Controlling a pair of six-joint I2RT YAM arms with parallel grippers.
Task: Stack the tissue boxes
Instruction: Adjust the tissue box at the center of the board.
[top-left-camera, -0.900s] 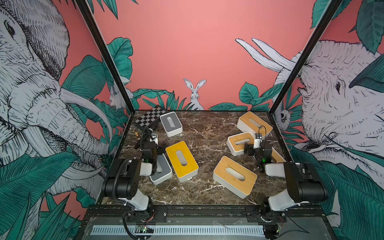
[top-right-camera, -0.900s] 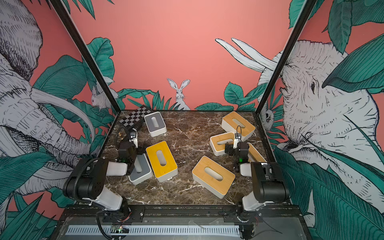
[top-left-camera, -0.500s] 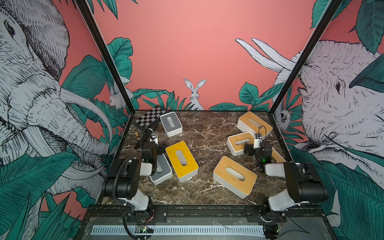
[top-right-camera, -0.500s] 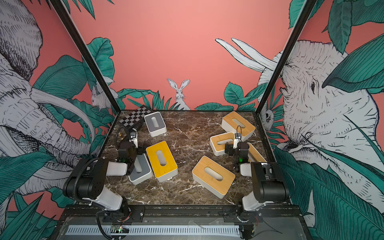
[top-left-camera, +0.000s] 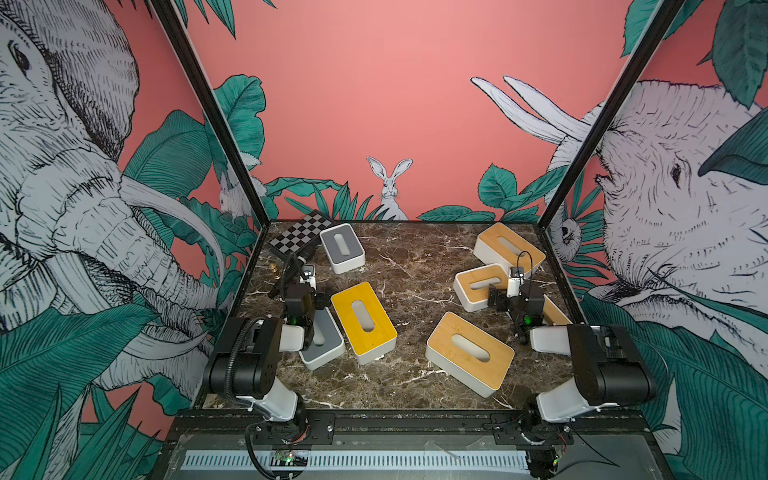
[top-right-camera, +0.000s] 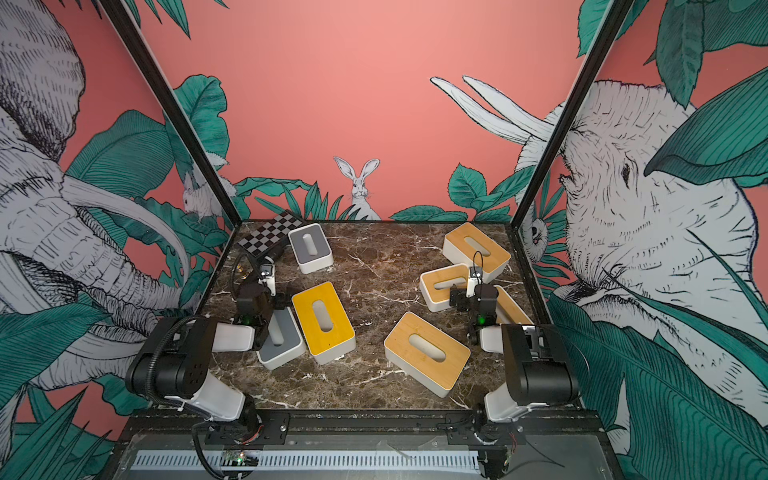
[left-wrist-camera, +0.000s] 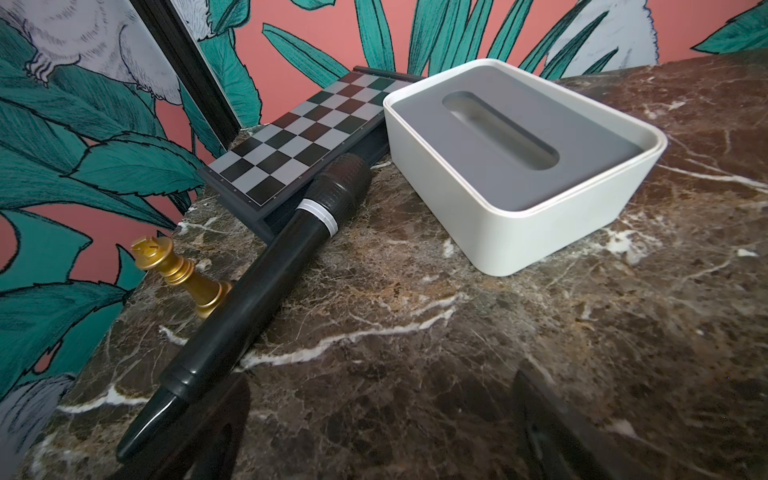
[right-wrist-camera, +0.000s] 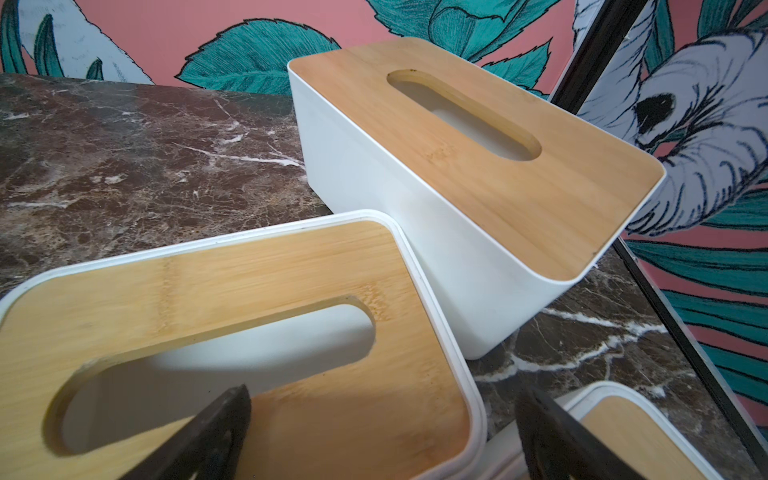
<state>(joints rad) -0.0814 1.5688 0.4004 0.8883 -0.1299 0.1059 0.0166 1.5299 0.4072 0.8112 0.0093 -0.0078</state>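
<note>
Nothing is stacked yet: each white rounded tissue box sits singly on the dark marble table (top-left-camera: 415, 266). Measured from the yellow-lidded box (top-left-camera: 363, 322), the near grey-lidded box (top-left-camera: 328, 347) lies just beside it under the left arm. The far grey-lidded box (left-wrist-camera: 519, 166) lies beyond it, and four bamboo-lidded ones lie apart toward the right arm. Both pairs are spread and empty. The left fingers (left-wrist-camera: 552, 436) face the far grey-lidded box, and the right fingers (right-wrist-camera: 216, 436) hover over a bamboo-lidded box (right-wrist-camera: 249, 311), probably lining up first picks.

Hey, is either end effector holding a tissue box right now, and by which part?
Nothing is held. Left end effector open over bare marble; right end effector open above a bamboo-lidded tissue box.
</note>
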